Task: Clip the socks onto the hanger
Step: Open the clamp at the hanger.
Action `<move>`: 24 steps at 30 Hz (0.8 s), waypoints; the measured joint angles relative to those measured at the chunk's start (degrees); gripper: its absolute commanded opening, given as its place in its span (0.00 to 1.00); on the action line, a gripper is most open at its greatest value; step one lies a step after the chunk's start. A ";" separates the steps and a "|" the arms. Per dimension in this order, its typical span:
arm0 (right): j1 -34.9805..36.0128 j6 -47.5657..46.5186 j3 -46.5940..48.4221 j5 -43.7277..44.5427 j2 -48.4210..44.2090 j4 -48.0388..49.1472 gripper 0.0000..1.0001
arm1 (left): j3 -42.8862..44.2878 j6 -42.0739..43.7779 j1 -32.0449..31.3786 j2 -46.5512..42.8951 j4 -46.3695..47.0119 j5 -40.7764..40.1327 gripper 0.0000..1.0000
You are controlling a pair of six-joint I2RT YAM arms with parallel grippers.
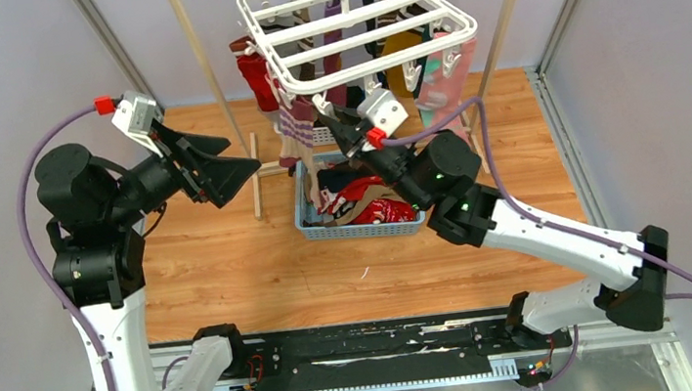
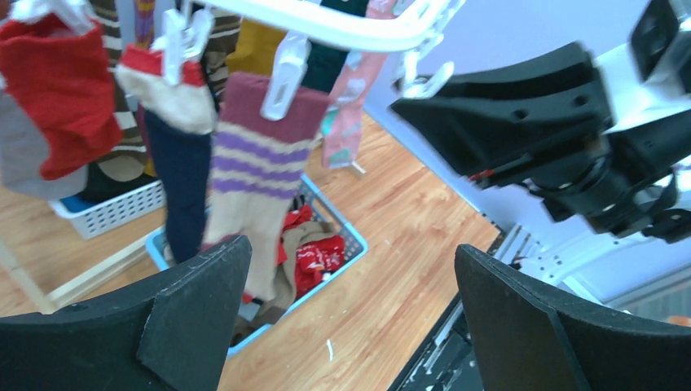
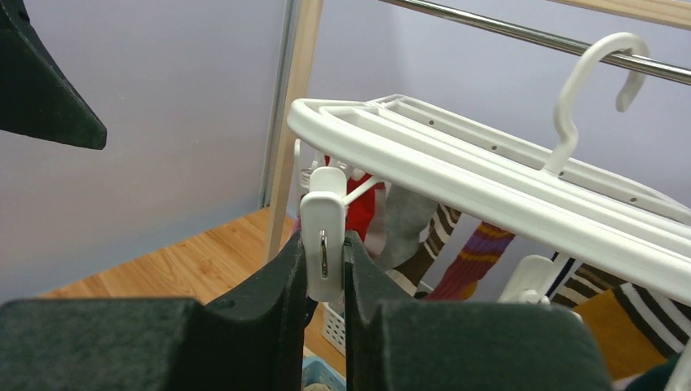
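The right claw [image 3: 324, 254] is closed narrowly on a white clip [image 3: 324, 204] hanging at a corner of the white hanger [image 3: 497, 195]. The clip is pinched between the 2 fingers [image 3: 269, 285] and no sock is held. The left claw [image 2: 350, 257] stands wide open and empty, off to the hanger's left. The socks are in 2 places — several are pegged under the frame, a purple-striped sock [image 2: 257, 167] among them, and a heap of red ones [image 1: 378, 211] lies in the blue mesh basket [image 1: 356, 233] on the worktop [image 1: 224, 278] below.

The step in hand is judged to be the opening of this clip for the next sock; whether its mouth is already spread cannot be told. The squeeze is best applied squarely across the clip's handle end, so that it is not twisted on its cord. The hanger hangs by its hook [image 3: 587, 90] from a rail [image 3: 505, 31] and can probably swing, so the clip should be held without being dragged sideways. A sock has to be fetched from the basket by the left claw, gripped near the cuff, and fed well into the mouth before the pinch is released — a shallow bite would likely let soft fabric slip out.
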 measured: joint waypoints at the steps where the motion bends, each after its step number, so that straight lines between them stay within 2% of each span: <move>1: 0.63 -0.37 0.37 1.07 0.96 0.79 0.00 | 0.85 -0.61 -0.46 0.52 0.24 0.09 1.00; 6: 3.58 -1.49 3.56 6.49 6.80 4.79 0.00 | 2.82 -4.61 -5.35 2.67 4.13 0.00 1.00; 13: 5.27 0.20 5.77 8.04 9.68 6.51 0.00 | 2.36 -10.64 -10.12 6.03 14.16 -0.42 0.99; 20: 5.38 4.13 5.77 7.80 9.64 6.67 0.00 | 2.38 -10.93 -13.29 10.43 17.18 -2.97 0.84; 24: 5.38 6.80 6.10 7.50 9.60 5.42 0.00 | 2.38 -9.40 -15.58 11.69 17.68 -4.68 0.83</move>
